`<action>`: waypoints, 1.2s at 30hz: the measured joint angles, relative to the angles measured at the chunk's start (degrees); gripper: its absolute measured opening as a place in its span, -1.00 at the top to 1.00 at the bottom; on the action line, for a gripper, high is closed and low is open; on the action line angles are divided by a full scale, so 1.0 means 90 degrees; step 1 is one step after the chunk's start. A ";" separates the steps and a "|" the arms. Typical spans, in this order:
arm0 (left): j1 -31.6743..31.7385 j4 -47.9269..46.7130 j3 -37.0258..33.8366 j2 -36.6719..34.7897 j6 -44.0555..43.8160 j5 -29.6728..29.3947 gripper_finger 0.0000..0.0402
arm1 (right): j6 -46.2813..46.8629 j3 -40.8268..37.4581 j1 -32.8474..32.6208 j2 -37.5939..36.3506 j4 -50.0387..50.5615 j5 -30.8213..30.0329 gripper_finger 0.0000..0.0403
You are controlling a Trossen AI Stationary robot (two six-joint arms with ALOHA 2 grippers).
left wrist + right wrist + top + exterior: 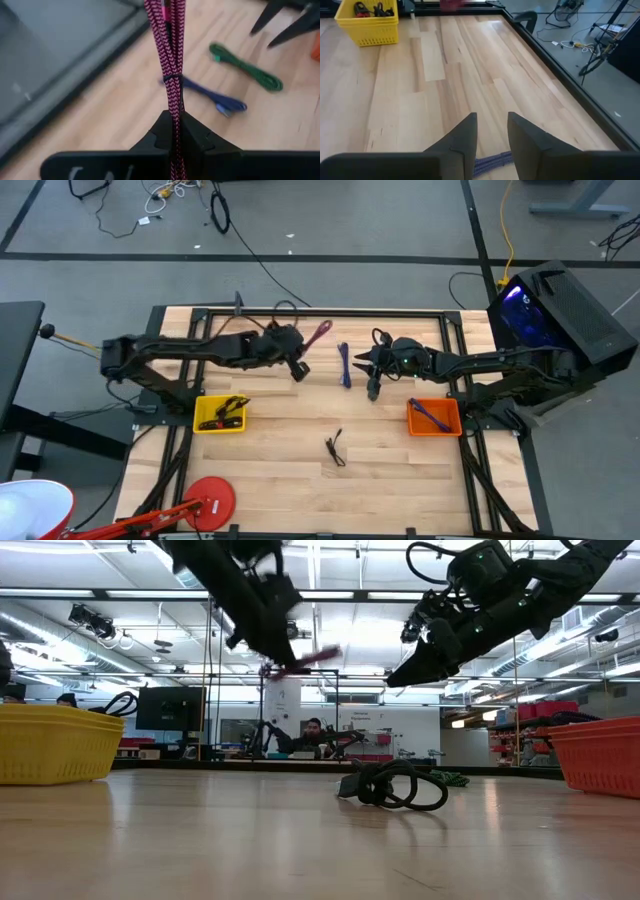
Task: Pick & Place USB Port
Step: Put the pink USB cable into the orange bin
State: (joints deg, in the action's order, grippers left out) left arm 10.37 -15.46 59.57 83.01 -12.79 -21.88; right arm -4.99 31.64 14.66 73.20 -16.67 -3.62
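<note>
Near edge of the counter (300, 480): a red round disc (213, 498) on a red arm at the left corner, no cables there.

A little further in, mid-counter: a black cable (335, 448) lies coiled loosely on the wood, well apart from both arms. In the low view it is the dark loop (395, 785) sitting in front.

Same depth, at the sides: yellow basket (220, 414) on the left edge with dark and red cabling inside; orange basket (434, 418) on the right edge with a blue cable in it.

Beyond that, the arms. Left gripper (298, 370) is raised off the counter; jaws pinched tight on the pink braided cable (318, 335), which sticks out past the gripper toward the far edge. Left wrist view shows the doubled pink cable (171, 75) clamped between the fingers (192, 135), clear of the wood.

Right gripper (373, 387) hangs above the counter near the middle, jaws parted with a clear gap, nothing between them. In its wrist view, a bit of blue braided cable (490, 161) shows on the wood beneath the fingers (462, 137).

Between the two grippers: blue cable (344, 364) lying straight on the counter. Green cable (247, 74) lies just beside it, seen in the left wrist view.

Far background, low view: a person (313, 732) seated at a desk.
</note>
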 joint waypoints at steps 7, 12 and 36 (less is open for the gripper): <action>-0.0250 0.0178 0.0011 -0.0488 0.1031 0.0500 0.92 | 0.0352 0.0000 0.0000 0.0001 -0.0497 0.0426 0.46; -0.0395 0.0297 0.0010 -0.0364 0.1205 0.0568 0.92 | 0.0373 0.0000 -0.0093 0.0001 -0.1290 0.1436 0.46; -0.0721 0.2391 0.0012 -0.0378 0.1951 0.0979 0.92 | 0.0158 0.0160 -0.0257 0.0001 -0.3898 0.2032 0.46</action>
State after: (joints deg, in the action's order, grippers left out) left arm 3.88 6.06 59.68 79.61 4.77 -13.07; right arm -3.57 33.08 12.34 73.21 -51.75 14.67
